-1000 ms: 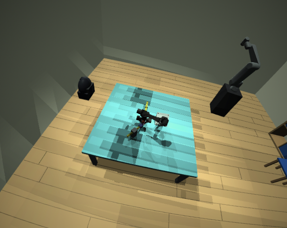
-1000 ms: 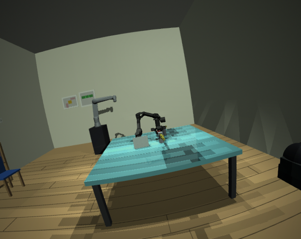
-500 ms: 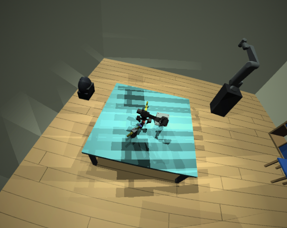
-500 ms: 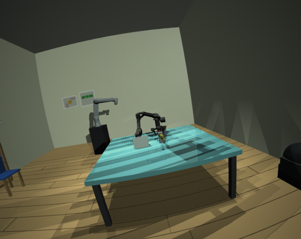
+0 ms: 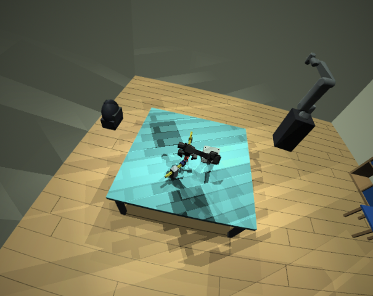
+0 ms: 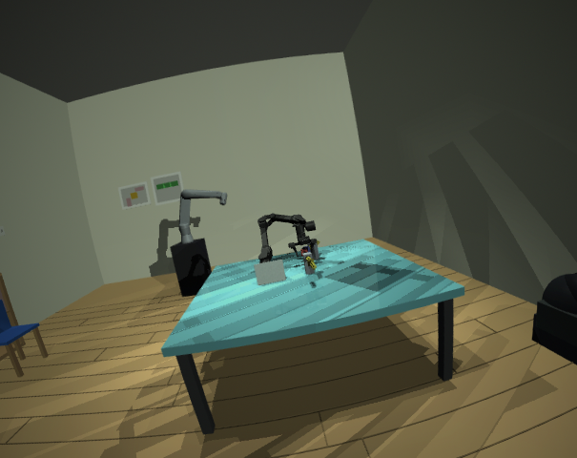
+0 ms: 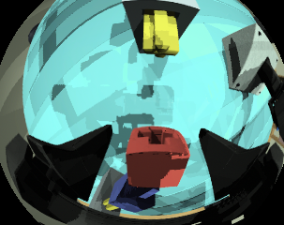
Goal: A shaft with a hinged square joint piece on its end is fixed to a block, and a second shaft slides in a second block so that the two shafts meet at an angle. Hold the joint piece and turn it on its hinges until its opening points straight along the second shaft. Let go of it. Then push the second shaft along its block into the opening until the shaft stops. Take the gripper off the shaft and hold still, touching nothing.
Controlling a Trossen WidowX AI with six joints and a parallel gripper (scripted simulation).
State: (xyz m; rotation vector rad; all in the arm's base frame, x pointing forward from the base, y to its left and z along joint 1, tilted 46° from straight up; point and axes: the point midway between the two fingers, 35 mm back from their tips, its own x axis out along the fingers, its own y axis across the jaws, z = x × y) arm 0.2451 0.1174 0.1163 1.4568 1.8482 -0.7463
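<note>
Gripper [image 5: 187, 156] [image 6: 303, 246] [image 7: 158, 131] open, empty. Red joint [image 7: 157, 157], lower centre of wrist view: probably light, swings freely; grip its flat sides.

open gaps both sides of red joint piece [image 5: 186, 158] [image 7: 157, 159]

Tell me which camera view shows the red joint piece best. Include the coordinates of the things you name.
The wrist view: the red joint piece [image 5: 186, 158] [image 6: 304, 251] [image 7: 157, 157] appears large there, its opening visible between the spread fingers. The top and exterior views show only small red bits near the arm.
</note>
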